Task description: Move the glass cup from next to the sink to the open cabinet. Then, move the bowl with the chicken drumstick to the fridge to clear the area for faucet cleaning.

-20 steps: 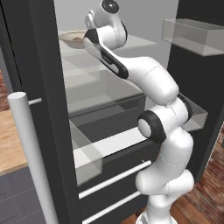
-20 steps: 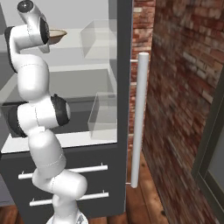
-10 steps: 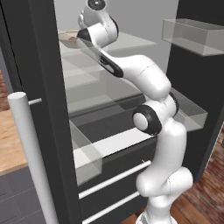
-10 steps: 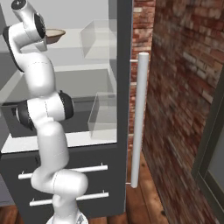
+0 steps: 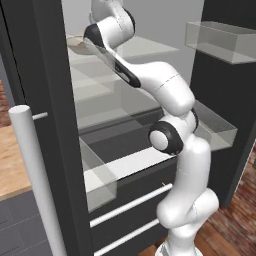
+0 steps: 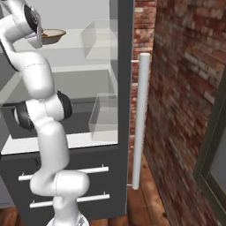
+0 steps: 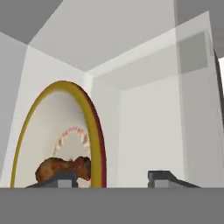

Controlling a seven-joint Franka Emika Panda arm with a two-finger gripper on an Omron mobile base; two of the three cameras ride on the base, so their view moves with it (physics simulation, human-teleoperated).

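Left base view: the white arm reaches up and forward into the open fridge [image 5: 55, 130], its wrist at the top glass shelf [image 5: 145, 47]. Just past the wrist a sliver of the bowl [image 5: 76, 43] rests on that shelf. A long silver bar handle [image 5: 35, 180] stands at the lower left.

Right base view: the bowl [image 6: 52, 34] sits on the fridge's [image 6: 126, 88] upper shelf, its tan rim just beside the wrist. A clear door bin [image 6: 100, 39] hangs to its right.

Hand view: the hand [image 7: 113, 178] is spread, one fingertip [image 7: 65, 177] before the bowl's [image 7: 57, 131] inside, the other outside its golden rim, neither pressing it. The chicken drumstick [image 7: 61, 168] lies in the bowl by the nearer fingertip.
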